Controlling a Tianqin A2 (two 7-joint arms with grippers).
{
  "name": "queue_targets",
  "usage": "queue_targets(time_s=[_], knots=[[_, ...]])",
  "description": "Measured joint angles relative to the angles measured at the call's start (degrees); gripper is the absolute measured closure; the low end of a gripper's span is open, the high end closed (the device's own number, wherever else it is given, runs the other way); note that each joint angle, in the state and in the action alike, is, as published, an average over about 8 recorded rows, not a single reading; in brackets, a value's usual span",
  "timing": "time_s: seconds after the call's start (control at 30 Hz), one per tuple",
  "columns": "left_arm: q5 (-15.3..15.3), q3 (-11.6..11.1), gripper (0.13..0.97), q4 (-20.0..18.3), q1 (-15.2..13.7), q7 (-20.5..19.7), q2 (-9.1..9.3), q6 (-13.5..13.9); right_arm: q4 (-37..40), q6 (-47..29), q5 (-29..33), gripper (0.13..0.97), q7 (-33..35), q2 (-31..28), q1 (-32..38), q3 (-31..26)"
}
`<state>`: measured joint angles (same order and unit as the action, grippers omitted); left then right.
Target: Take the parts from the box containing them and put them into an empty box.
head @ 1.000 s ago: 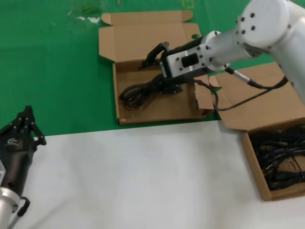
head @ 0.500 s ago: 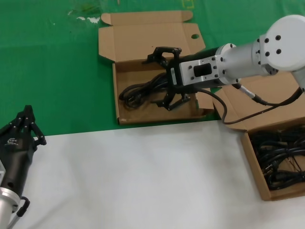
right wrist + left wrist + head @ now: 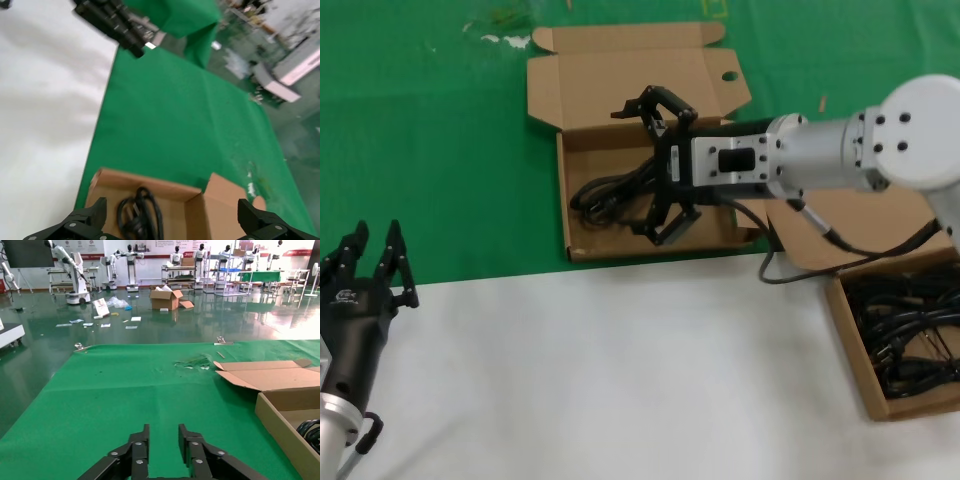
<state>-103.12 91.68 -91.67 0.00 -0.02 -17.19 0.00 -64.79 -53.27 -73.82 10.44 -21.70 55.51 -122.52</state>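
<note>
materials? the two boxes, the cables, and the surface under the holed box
Both boxes, the holed one and the cable-filled one: brown cardboard, matte, creased flaps. Cable bundle in the holed box: glossy black, probably plastic or rubber jacket. Surface: green, matte, looks like felt or fabric mat.

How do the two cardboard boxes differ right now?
The holed box lies on the green cloth and holds one cable bundle; the plain box sits on the white surface, packed with many cables. The holed box's lid has a round hole; the plain box's lid shows none. The right gripper hangs open over the holed box. Both are shallow, brown and open.
</note>
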Motion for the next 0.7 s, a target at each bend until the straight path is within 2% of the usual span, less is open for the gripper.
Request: queue_targets(time_s=[0.17,0.33,0.47,0.7], knots=[[0.0,0.0,0.833,0.0,0.0,0.0,0.0,0.0,-1.9,3.8,-2.1,0.209,-0.7,0.3,-3.9,2.2],[0.0,0.0,0.732,0.0,0.0,0.0,0.0,0.0,-3.9,7.7,-4.2,0.153,-1.5,0.7,-8.0,4.5],[0.0,0.0,0.671,0.0,0.0,0.0,0.0,0.0,-5.4,10.8,-5.9,0.144,-2.1,0.9,-11.3,6.3],[0.0,0.0,0.482,0.0,0.0,0.0,0.0,0.0,-8.2,16.3,-9.0,0.129,-3.2,1.4,-17.0,9.5]])
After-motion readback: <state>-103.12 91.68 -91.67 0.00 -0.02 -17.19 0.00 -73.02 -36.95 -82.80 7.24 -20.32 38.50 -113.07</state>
